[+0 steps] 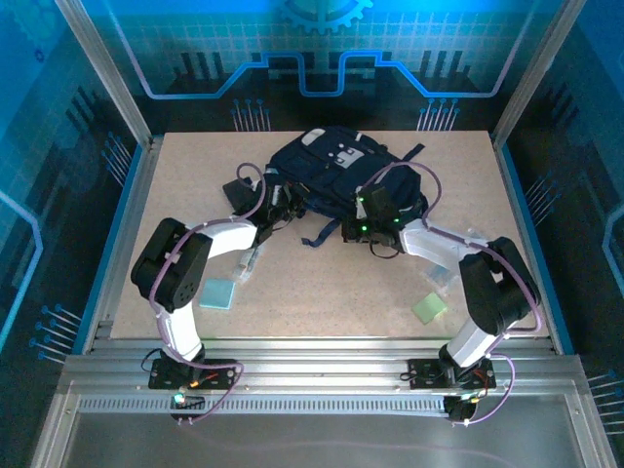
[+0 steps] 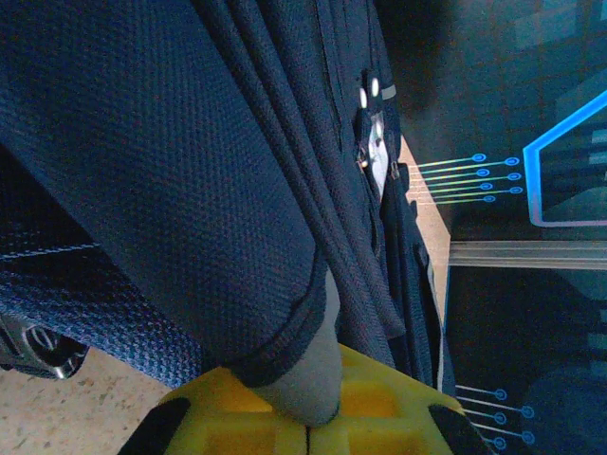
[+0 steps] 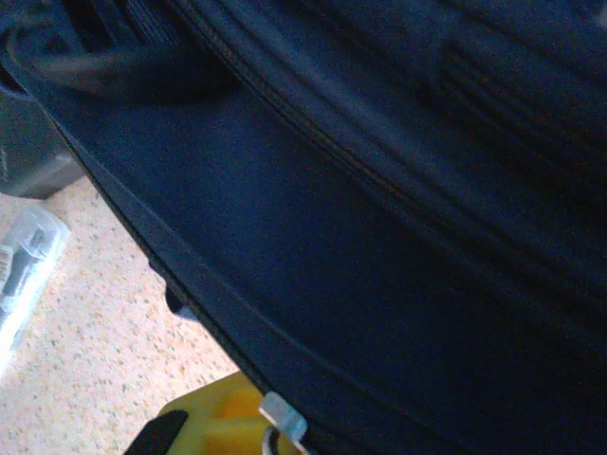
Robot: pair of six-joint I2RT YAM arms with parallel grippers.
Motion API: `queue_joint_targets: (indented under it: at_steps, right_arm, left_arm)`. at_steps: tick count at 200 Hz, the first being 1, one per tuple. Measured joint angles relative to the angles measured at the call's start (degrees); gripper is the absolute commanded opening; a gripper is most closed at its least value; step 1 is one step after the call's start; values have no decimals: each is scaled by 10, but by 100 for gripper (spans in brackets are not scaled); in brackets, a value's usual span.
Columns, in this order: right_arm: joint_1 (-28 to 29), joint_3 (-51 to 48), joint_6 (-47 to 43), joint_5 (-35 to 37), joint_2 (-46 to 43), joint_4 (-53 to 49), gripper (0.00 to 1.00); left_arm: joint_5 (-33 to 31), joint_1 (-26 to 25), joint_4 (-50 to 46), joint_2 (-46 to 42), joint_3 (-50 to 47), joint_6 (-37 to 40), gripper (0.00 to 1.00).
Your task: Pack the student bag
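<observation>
Both arms are reaching in at the near edge of the student bag point(image 1: 336, 171), which is lying at the far middle of the tabletop point(image 1: 322, 292). The left hand point(image 2: 308, 422) is clamping tight on a fold of navy fabric, jaws pressed together around it. The right hand point(image 3: 266, 428) is closed down too, apparently nipping the bag's seam beside a small silver zip tab point(image 3: 283, 417) (cloth is hiding the fingertips, so that grip is my reading). I'm judging this as the opening step. The next move is calling for drawing the two edges apart gently, making room for the green pad point(image 1: 219, 292) waiting nearby.
</observation>
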Motion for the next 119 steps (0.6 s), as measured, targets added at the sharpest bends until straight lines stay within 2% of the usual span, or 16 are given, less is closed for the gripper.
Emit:
queue_joint_targets:
  at_steps: [44,81,86,96,104,113,119]
  right_arm:
    - [-33,0,-48,-9,-30,-93,0]
    - [-40,0,-53,-40,-32,-117,0]
    - [-40,0,-49,-48,-32,-115,0]
    - [-40,0,-38,-68,-31,-107,0]
    - [-40,1,-27,-82,-29,-101,0]
    - [-40,3,-11,-101,-22,-93,0]
    - [-39,7,1,-115,-13,-85,0]
  left_arm:
    - [31,21,-22,38,48,36,0]
    - [68,40,-51,105,135,57,1]
    - [75,43,-56,113,147,60,9]
    - [90,49,-67,126,167,68,41]
    - [90,52,-73,129,176,73,61]
    - [93,59,-76,129,181,75,76]
    - [94,63,-78,126,181,75,80]
